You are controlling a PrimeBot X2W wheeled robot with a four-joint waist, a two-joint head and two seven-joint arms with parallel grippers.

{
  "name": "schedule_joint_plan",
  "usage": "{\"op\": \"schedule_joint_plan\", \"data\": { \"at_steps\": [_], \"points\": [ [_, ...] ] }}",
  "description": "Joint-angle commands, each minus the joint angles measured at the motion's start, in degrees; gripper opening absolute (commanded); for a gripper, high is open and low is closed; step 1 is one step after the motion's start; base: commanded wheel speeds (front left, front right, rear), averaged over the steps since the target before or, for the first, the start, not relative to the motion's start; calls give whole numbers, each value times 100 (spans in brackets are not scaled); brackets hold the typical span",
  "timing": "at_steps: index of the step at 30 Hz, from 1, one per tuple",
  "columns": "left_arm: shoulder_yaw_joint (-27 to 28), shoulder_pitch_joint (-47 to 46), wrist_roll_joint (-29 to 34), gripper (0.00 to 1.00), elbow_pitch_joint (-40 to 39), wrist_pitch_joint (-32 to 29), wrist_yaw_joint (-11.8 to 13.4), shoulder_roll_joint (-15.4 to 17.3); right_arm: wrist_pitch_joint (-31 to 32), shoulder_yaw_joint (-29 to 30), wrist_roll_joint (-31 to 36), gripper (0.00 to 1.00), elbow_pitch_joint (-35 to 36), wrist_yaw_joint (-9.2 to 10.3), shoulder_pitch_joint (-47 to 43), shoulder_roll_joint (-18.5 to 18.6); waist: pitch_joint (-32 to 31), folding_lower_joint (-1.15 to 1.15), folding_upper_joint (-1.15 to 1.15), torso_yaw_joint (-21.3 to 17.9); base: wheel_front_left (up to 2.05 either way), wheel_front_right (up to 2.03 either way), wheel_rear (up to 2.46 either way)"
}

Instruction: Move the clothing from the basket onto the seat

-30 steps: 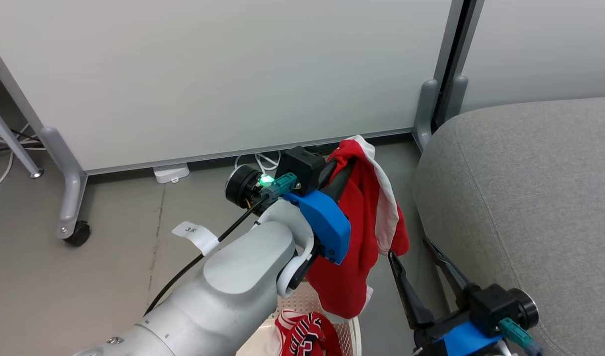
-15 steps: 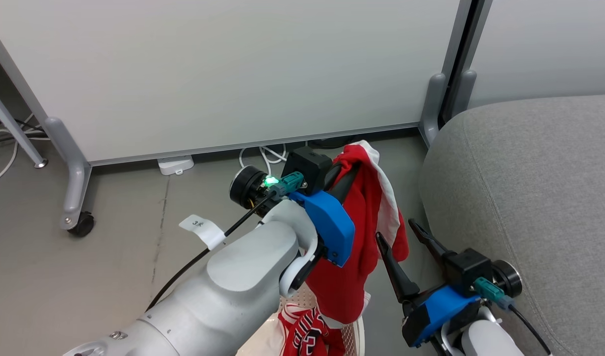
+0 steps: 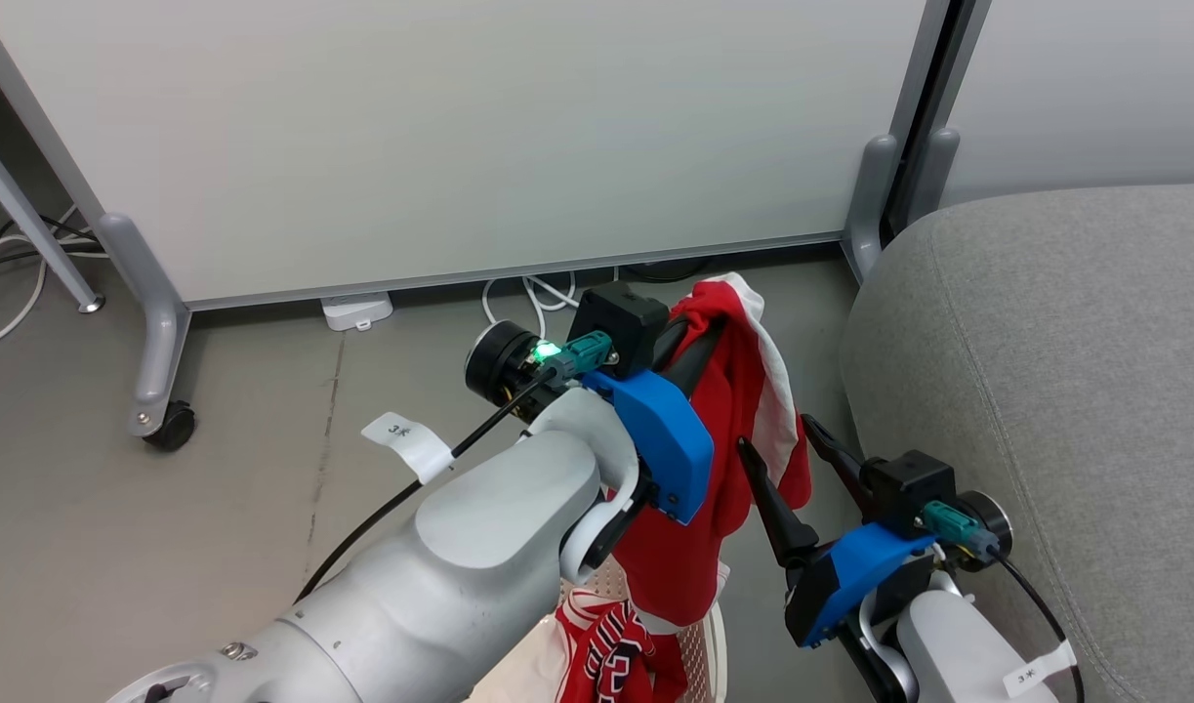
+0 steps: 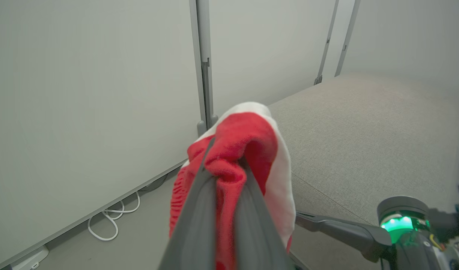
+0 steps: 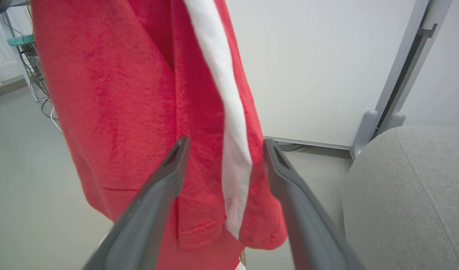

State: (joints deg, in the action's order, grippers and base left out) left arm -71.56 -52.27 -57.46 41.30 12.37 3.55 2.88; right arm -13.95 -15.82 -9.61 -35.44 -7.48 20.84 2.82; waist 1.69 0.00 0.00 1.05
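- Left gripper (image 4: 226, 161): the two fingers are pressed together on a bunched fold of the red garment (image 3: 733, 410). The cloth wraps over their tips, so you hold it at its upper edge.
- Right gripper (image 5: 225, 142): the fingers are spread wide, one on each side of the garment's lower part. You cannot tell from these views whether either finger touches the cloth.
- Red garment: it hangs free from the left pinch, above the basket (image 3: 706, 649) and just beside the rounded corner of the seat (image 3: 1046, 342), not yet over it.
- Orientation: the long axis runs vertically, with the pinched end up and the hem pointing down toward the basket. The white band (image 5: 229, 112) follows that axis on the side facing the seat.
- Jersey (image 3: 606, 654): it lies in the basket, below the hanging hem.
- Step in hand, as judged: the transfer of one garment, lifted but not delivered.
- Next move, as judged: hold the left gripper still, close the right gripper on the garment's lower part, then part the left fingers.
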Motion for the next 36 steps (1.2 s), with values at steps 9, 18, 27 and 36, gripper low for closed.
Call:
{"op": "schedule_joint_plan", "data": {
  "at_steps": [9,18,27,36],
  "points": [
    [-84,-144,-74,0,-72,62,37,1,-103,-329,-335,100,-373,-3,465,13,64,0,0,46,0,0,0],
    [-136,-176,-137,0,-137,55,10,1,-119,-506,-430,100,-808,-3,746,13,78,0,0,82,0,0,0],
    [-174,-172,-172,0,-253,13,-40,0,-126,-683,-646,100,-1371,-3,1156,13,102,0,0,140,0,0,0],
    [-191,-171,-185,0,-272,7,-46,0,-128,-760,-793,96,-1557,-3,1360,13,119,0,0,143,0,0,0]
  ]
}}
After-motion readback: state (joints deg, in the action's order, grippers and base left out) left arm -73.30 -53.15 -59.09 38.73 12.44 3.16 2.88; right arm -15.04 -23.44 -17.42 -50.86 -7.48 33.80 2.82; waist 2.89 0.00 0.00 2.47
